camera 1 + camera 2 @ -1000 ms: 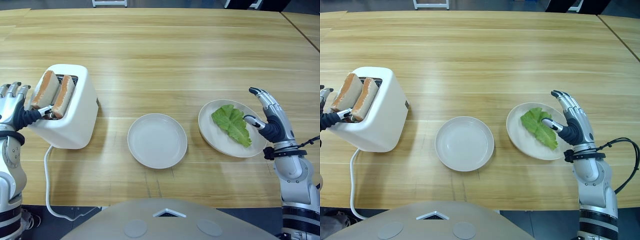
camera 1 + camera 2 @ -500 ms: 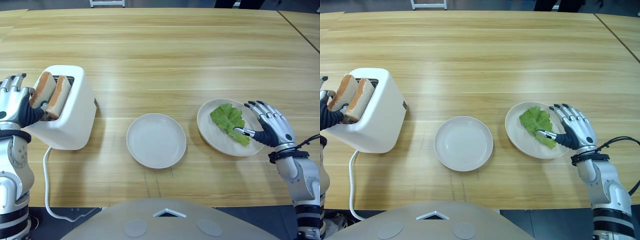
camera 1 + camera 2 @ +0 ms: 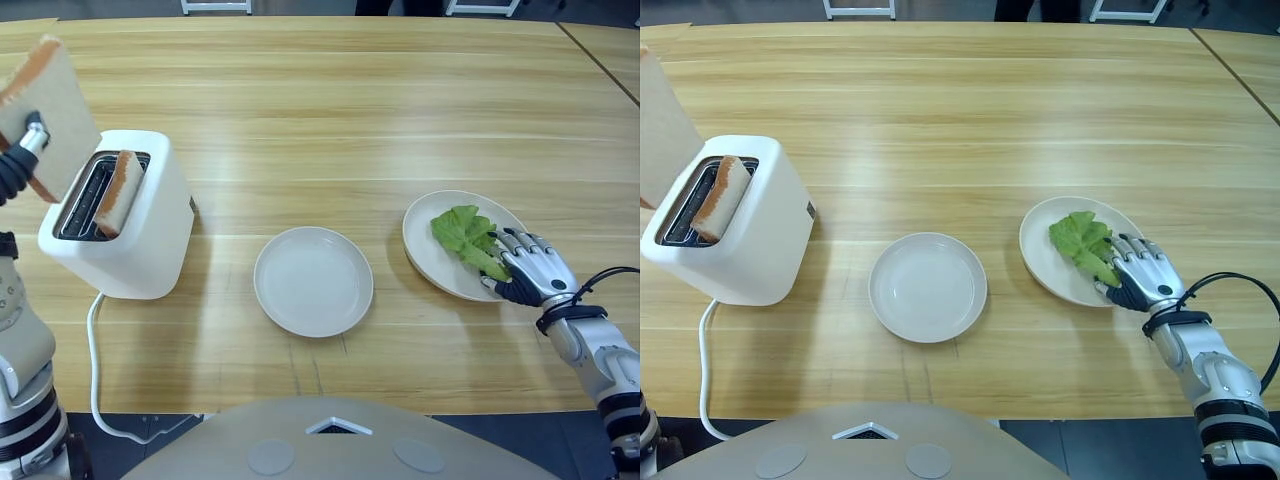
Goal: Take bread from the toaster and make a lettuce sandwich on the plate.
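Lower centre: the empty plate [image 3: 313,280] sits bare, awaiting the sandwich.

Lower right: the right hand [image 3: 530,275] lies palm down on the near rim of the second plate [image 3: 425,250], fingers open over the near end of the lettuce [image 3: 462,230].

Left: the toaster [image 3: 145,240] holds one slice [image 3: 117,190] in its inner slot.

Upper left: the left hand [image 3: 14,170] pinches the lifted bread [image 3: 45,105] by its lower edge, clear of the slots.

Risks:
- The bread is held only at one edge, so it may swing or drop during the carry to the empty plate.
- The right hand bears on the rim, so a pull could drag or tip the plate, or tear the leaf.

Change: half a second ago both slices stood in the toaster. One is now raised. The right hand has dropped from beside the leaf onto it, and the lettuce plate appears nudged slightly rightward.
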